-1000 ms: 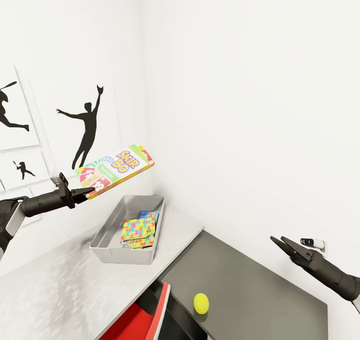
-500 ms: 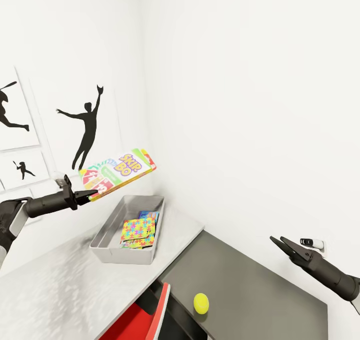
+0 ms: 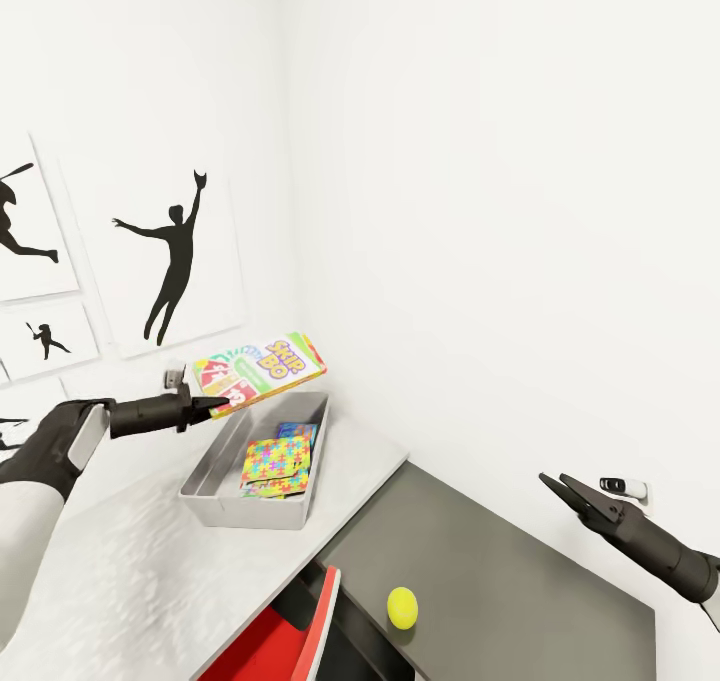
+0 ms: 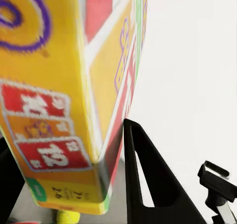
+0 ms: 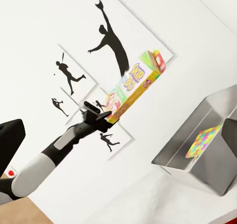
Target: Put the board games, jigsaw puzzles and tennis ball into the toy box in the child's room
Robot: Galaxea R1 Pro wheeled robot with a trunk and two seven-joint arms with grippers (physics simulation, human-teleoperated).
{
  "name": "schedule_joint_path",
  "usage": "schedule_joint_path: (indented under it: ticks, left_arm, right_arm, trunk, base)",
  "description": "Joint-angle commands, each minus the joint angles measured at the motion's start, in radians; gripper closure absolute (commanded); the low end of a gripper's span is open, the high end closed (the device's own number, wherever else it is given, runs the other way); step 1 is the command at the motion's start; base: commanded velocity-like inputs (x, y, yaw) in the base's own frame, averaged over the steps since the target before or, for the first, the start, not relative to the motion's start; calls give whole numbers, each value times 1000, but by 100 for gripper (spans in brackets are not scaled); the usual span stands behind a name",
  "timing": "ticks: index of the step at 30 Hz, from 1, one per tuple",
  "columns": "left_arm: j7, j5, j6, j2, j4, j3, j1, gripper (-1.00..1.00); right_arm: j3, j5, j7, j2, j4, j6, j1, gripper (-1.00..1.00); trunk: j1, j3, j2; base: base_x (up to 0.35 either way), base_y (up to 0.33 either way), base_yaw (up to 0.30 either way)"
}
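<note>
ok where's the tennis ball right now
In the head view the tennis ball lies on the dark grey cabinet, low and right of the toy box, beside the red chair.

White walls meet in a corner. Black silhouette posters (image 3: 170, 261) of ballplayers are hung on the left wall. A low dark grey cabinet (image 3: 520, 571) is set against the right wall. A red chair (image 3: 285, 641) is seen at the bottom edge.

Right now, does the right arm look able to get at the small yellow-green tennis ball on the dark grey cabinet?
Probably yes. The right tool hangs open and empty above the dark grey cabinet, and nothing stands between it and the small yellow-green tennis ball, which lies alone on the cabinet top, below and to the tool's left.
</note>
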State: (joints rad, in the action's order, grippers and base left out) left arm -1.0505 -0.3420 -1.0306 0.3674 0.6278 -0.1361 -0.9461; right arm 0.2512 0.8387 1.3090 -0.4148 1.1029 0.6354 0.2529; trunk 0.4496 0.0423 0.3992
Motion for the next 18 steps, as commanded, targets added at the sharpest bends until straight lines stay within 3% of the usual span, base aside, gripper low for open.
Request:
schedule_joint_path:
  ticks: [1, 6, 8, 12, 13, 18]
  left_arm:
    - [8, 1, -3, -7, 0, -2, -1, 100]
    - [145, 0, -3, -51, 0, -8, -5, 100]
    - [209, -1, -3, -71, 0, -29, -6, 100]
    - [370, 0, -3, -127, -1, -125, -8, 100]
    - [370, 0, -3, -127, -1, -125, -8, 100]
    - [564, -6, 0, -183, 3, -183, -18, 100]
  right_arm:
    - [-1, 4, 1, 0, 0, 9, 0, -100]
    - [-5, 4, 1, 2, 3, 9, 0, -100]
    - [-4, 4, 1, 2, 3, 9, 0, -100]
    - [-5, 3, 0, 2, 3, 9, 0, -100]
    - [-5, 3, 0, 2, 3, 9, 0, -100]
    - [-7, 3, 0, 3, 5, 8, 0, -100]
  trunk:
    - [0, 0, 1]
    - [0, 0, 1]
    - [0, 0, 1]
    - [0, 0, 1]
    - [0, 0, 1]
    - [0, 0, 1]
  base:
    - [0, 0, 0]
    - [0, 0, 0]
    - [0, 0, 0]
    - [0, 0, 0]
    - [0, 0, 0]
    - [0, 0, 0]
